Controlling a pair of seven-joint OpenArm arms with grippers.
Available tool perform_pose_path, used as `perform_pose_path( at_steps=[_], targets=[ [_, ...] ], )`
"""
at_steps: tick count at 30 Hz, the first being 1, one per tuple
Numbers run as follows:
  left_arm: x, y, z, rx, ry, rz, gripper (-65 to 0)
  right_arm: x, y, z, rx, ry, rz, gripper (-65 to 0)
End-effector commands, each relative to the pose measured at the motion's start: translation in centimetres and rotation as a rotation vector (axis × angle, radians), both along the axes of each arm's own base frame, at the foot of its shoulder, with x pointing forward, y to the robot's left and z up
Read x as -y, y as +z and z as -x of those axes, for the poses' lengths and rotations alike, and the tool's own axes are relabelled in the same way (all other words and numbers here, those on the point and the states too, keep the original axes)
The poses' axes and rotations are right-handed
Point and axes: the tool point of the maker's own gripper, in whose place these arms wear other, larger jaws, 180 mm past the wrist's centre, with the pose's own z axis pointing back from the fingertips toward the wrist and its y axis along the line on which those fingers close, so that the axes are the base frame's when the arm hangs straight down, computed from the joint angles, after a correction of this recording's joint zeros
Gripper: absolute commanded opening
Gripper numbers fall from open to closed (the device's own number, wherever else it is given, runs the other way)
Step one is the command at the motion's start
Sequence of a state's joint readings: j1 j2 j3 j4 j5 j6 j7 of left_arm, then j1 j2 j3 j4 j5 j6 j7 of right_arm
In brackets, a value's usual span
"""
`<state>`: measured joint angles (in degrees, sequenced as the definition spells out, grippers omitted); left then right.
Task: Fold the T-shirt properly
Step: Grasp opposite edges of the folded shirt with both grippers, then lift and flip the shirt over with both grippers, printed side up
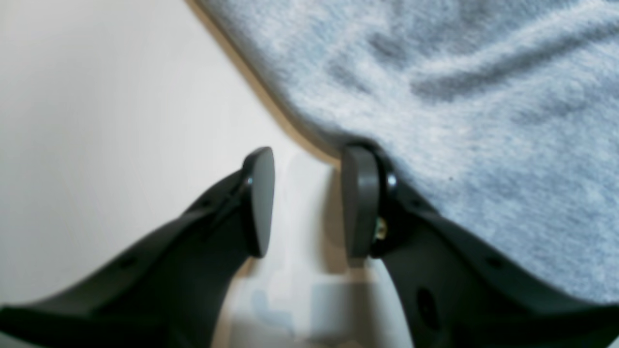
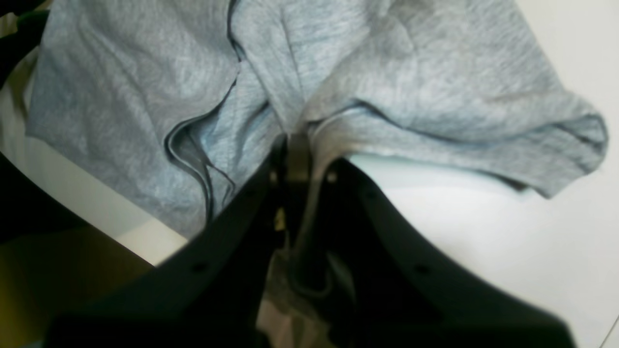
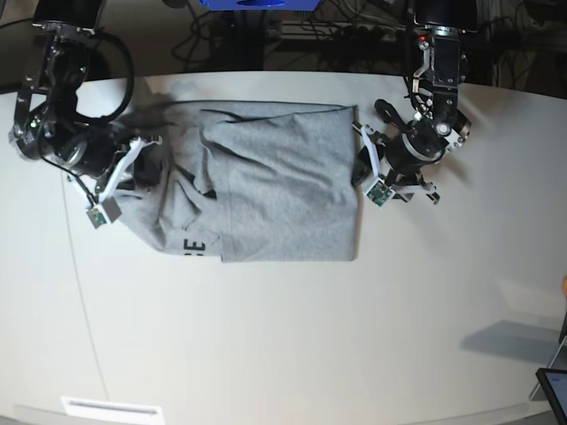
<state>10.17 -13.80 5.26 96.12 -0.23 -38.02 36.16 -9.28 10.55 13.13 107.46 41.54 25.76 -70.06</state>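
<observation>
Black right gripper (image 2: 299, 159) fills the right wrist view, clenched on a bunched fold of the large heather-grey cotton T-shirt (image 3: 266, 190), which lies part-folded on the white table (image 3: 283, 336). Risk — pulling from this thin pinch could drag the whole shirt or let the fold slip out. Left gripper (image 1: 307, 203) stands released, empty, one pad just touching the shirt's edge — a nudge could rumple it.

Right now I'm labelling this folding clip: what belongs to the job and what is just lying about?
Job:
- T-shirt
- right gripper, shut on its fabric
- left gripper, open at its edge

Lying about:
- cables behind the table
- dark device at the corner
</observation>
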Motion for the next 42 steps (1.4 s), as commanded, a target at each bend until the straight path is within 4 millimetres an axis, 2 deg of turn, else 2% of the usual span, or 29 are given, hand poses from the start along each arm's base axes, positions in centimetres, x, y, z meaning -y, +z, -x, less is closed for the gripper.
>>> perform_pose_path(
  at_steps=[1,4,9,14,18,20,28,32,38,42],
  targets=[
    [-1.3,-1.9,1.9,-0.096,-0.022,-0.095,-41.8,-0.8,1.9,-0.8,0.069,0.018,-0.023,-64.9],
    [-1.0,-2.1,2.1,-0.105,-0.025,-0.090,-41.8,-2.0,2.9,-0.9,0.091,0.035,-0.031,-64.9],
    [-0.9,-2.5,2.2,-0.115,-0.023,-0.084,-41.8,-3.5,2.7,-0.6,0.060,0.036,-0.060,-64.9],
    [1.5,-2.7,2.3,-0.118,-0.096,-0.075,-41.8,-5.8,3.0,-0.2,0.066,0.087,-0.091,-64.9],
    [2.2,-3.6,2.8,-0.148,-0.119,-0.071,-41.8,-7.2,3.3,-0.1,0.071,0.118,-0.110,-64.9],
    [2.5,-3.8,2.9,-0.154,-0.127,-0.070,-41.8,-7.3,3.4,-0.1,0.071,0.118,-0.112,-64.9],
    [1.7,-3.8,2.8,-0.152,-0.120,-0.091,-41.8,-8.0,4.7,-1.0,0.106,0.132,-0.122,-64.9],
    [1.3,-3.8,2.8,-0.153,-0.121,-0.102,-41.8,-10.3,5.5,-1.2,0.097,0.170,-0.147,-64.9],
    [1.1,-3.8,2.8,-0.153,-0.122,-0.105,-41.8,-14.1,6.2,-0.5,0.032,0.186,-0.242,-64.9],
    [0.6,-3.8,2.8,-0.153,-0.123,-0.117,-41.8,-15.1,6.6,-0.4,0.022,0.184,-0.282,-64.9]
  ],
)
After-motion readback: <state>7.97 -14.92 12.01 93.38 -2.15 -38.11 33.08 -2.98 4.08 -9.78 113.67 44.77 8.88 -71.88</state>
